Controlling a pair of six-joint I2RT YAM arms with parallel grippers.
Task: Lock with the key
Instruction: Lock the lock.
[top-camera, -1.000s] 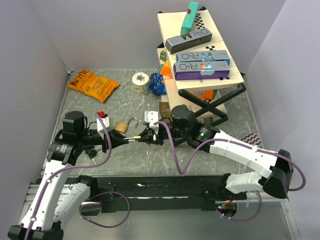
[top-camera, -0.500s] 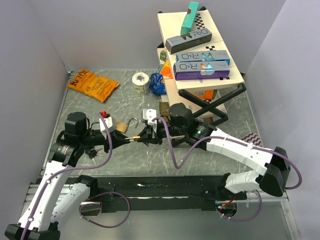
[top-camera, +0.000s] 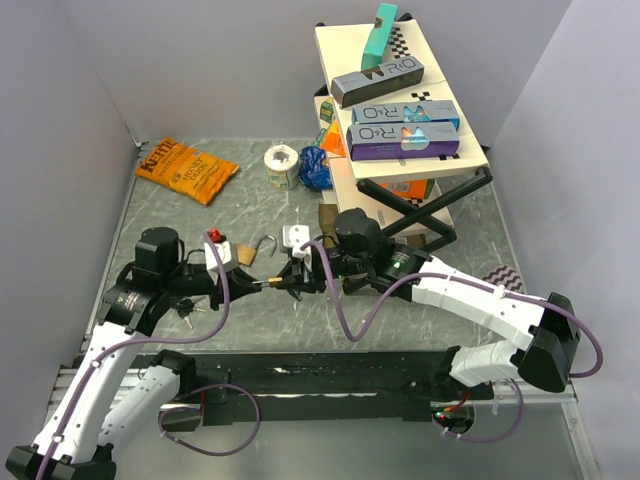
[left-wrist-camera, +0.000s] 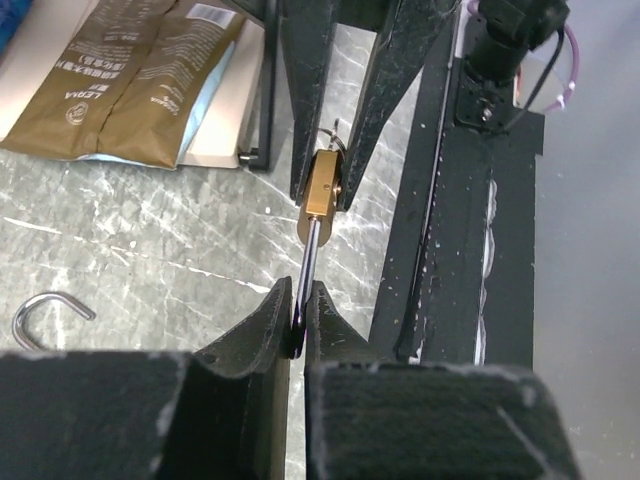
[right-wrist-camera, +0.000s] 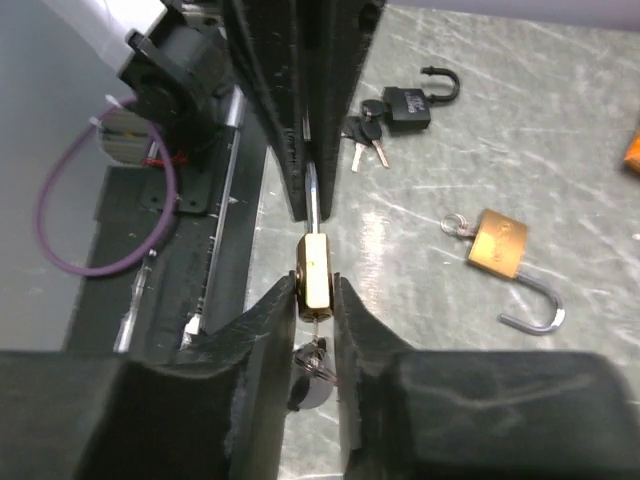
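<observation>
A small brass padlock (right-wrist-camera: 314, 268) is between my right gripper's (right-wrist-camera: 314, 300) fingers, above the table. A key with a dark head (right-wrist-camera: 312, 368) hangs from its underside. Its thin steel shackle (left-wrist-camera: 309, 258) runs straight into my left gripper (left-wrist-camera: 298, 312), which is shut on it. In the left wrist view the brass body (left-wrist-camera: 322, 185) sits between the right fingers. From above, the left gripper (top-camera: 250, 282) and right gripper (top-camera: 288, 279) meet tip to tip at the padlock (top-camera: 270, 282).
A larger brass padlock with an open shackle (top-camera: 245, 253) lies behind the grippers, and a black padlock with keys (top-camera: 183, 303) lies under the left arm. A chip bag (top-camera: 186, 169), tape roll (top-camera: 281, 163) and a rack of boxes (top-camera: 395, 110) stand at the back.
Both grippers have moved slightly down with the small padlock, which sits a little lower. The left arm shifted slightly right. The left hold stays shut, while the right gripper is opening.
</observation>
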